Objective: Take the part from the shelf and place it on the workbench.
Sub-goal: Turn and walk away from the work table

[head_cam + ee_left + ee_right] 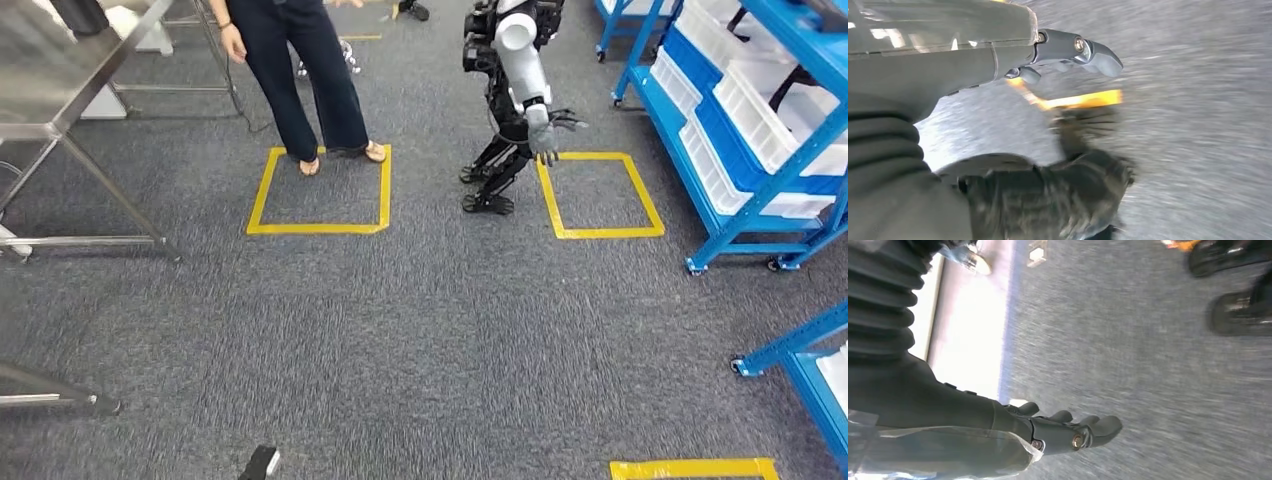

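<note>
Blue shelf (760, 140): white bins (765, 115), no legible labels; part indistinguishable. Second robot (515, 100) just left of shelf. Left hand (1068, 50), right hand (1068, 432): fingers extended, holding nothing, above grey carpet (420, 330).

Open grey carpet (420, 340) lies ahead of us. Blocking the far side: a person (300, 80) in one yellow square (318, 190), another robot (515, 100) beside the next. Blue shelf (760, 130) flanks right, metal workbench (70, 70) left. Wrist views blur; both hands seem to hang over bare floor.
</note>
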Available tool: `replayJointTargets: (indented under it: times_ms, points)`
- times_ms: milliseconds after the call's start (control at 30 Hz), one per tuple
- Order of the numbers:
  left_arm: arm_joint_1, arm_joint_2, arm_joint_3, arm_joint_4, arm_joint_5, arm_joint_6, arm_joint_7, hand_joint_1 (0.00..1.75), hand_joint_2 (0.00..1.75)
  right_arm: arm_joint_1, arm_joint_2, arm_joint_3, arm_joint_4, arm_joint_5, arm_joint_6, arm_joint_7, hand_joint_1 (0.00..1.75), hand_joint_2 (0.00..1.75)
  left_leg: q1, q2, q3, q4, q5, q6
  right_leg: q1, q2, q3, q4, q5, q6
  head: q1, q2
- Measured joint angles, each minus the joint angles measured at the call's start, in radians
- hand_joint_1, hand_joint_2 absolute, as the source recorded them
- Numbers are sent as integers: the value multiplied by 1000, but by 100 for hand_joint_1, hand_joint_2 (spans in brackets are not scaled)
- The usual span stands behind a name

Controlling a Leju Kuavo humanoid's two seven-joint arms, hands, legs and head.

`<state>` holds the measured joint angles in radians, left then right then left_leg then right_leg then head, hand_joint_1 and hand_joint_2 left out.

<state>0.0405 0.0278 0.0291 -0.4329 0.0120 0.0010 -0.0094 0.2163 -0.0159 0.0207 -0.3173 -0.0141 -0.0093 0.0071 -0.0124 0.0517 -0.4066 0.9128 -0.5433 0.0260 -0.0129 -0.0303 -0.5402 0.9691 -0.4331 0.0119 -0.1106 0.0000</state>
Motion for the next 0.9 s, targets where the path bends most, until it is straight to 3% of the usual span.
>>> replayJointTargets:
  times_ms: [67, 133, 200, 267, 333, 367, 433, 467, 500, 600, 667, 733, 767, 800, 833, 900]
  points:
    - [50, -8, 0, 23, -1, 0, 12, 0, 0, -40, 3, 0, -39, 10, 4, -5, 0, 0, 2, 13, 6, 1, -8, -13, 2, 17, 3, -9, -2, -14, -1, 0]
    - [123, -11, -1, 59, -3, 0, 12, 0, 0, -105, 7, 0, -88, 14, 6, -9, 0, 0, 5, 1, -4, 40, -37, -25, 0, 40, 5, -22, 2, -23, -5, 0]
    - [187, -12, -1, 97, -5, 0, 11, 0, 0, -165, 9, -1, -132, 14, 6, -12, 0, 0, 12, -31, -67, 157, -98, -33, -2, 51, 6, -27, 4, -26, -10, 0]
    - [234, -12, -1, 137, -5, -1, 11, 0, 0, -208, 8, -1, -174, 14, 6, -13, 0, 0, 20, -44, -151, 291, -145, -39, -1, 55, 4, -27, 4, -25, -11, 0]
    - [256, -12, -1, 163, -6, 0, 10, 0, 0, -224, 7, -2, -203, 14, 6, -13, 0, 0, 27, -46, -173, 297, -113, -43, -2, 58, 5, -27, 3, -22, -11, 0]
    - [253, -12, -2, 167, -6, 0, 9, 0, 0, -220, 8, -3, -208, 14, 6, -12, 0, 0, 30, -46, -150, 237, -71, -45, -3, 59, 7, -27, 2, -19, -11, 0]
    - [225, -13, -3, 163, -6, 0, 7, 0, 0, -193, 8, -3, -207, 14, 6, -9, 0, 87, 35, -48, -89, 97, 2, -44, -3, 59, 5, -26, 0, -8, -11, 0]
    - [202, -15, -3, 154, -6, 0, 5, 0, 0, -171, 8, -3, -198, 14, 6, -7, 0, 131, 34, -47, -70, 55, 20, -40, -3, 58, 3, -26, -1, 0, -10, 0]
    - [175, -17, -4, 139, -7, 0, 4, 0, 0, -144, 9, -3, -185, 14, 6, -6, 0, 131, 31, -47, -62, 37, 28, -33, -3, 56, 2, -27, -1, 8, -10, 0]
    - [89, -20, -5, 75, -7, -1, 2, 0, 0, -52, 12, -2, -123, 14, 6, -2, 0, 0, 24, -44, -63, 32, 36, -6, -10, 52, 3, -24, -5, 28, -7, 0]
    - [32, -25, -5, 23, -7, 0, 2, 0, 0, 8, 14, -2, -73, 14, 7, -1, 0, 0, 24, -41, -64, 28, 43, 9, -11, 47, -27, 46, -52, 32, -6, 0]
    - [-16, -29, -5, -30, -7, 2, 2, 0, 0, 58, 14, -2, -20, 14, 7, -1, 0, 0, 17, -39, -67, 28, 44, 17, -9, 44, -94, 193, -131, 30, -4, 0]
    - [-33, -30, -5, -54, -7, 2, 2, 0, 0, 77, 13, -2, 4, 14, 7, 0, 0, 0, 13, -37, -67, 28, 43, 19, -7, 44, -124, 258, -157, 29, -4, 0]
    - [-45, -30, -5, -73, -7, 2, 3, 0, 0, 91, 11, -2, 25, 14, 7, 0, 0, 0, 10, -35, -67, 28, 42, 21, -4, 44, -139, 292, -165, 25, -4, 0]
    - [-51, -31, -5, -87, -7, 2, 4, 0, 0, 99, 10, -3, 40, 14, 7, 0, 0, 0, 7, -30, -65, 29, 41, 22, 0, 43, -134, 284, -153, 20, -3, 0]
    - [-38, -32, -5, -100, -7, 2, 6, 0, 0, 88, 9, -3, 52, 14, 7, -1, 0, 0, 3, -14, -58, 29, 35, 23, 14, 22, -70, 164, -88, 2, -3, 0]
